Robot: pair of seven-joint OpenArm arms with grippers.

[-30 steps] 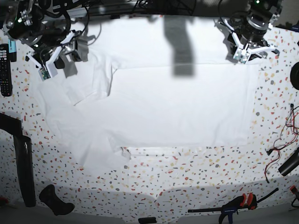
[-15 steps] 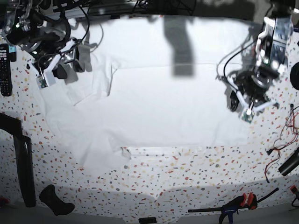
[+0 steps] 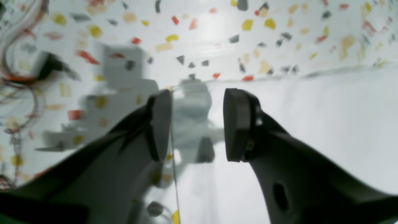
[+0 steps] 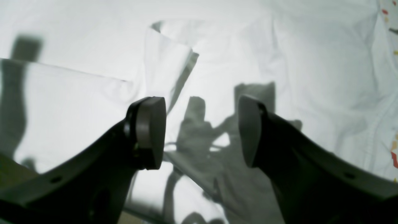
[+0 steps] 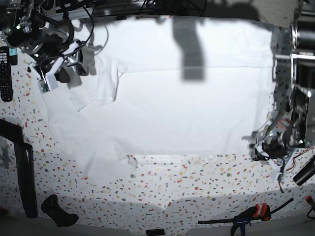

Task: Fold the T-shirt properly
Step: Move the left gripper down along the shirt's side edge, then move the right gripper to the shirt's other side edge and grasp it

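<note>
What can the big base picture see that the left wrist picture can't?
Only the base view shows the whole white T-shirt spread out, the right claw above its far-left part, a black remote at the table's left edge and a clamp by its near edge.

Only the left wrist view shows the left claw close up, its jaws apart with nothing between them, right above the shirt's edge.

Both show the speckled table, the shirt and the left claw.

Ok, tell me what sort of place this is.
Most likely a robotics lab or workshop bench, not a home. A white T-shirt lies spread on a speckled terrazzo-pattern table, with a bar clamp, loose red wires and a remote control round its edges.
</note>
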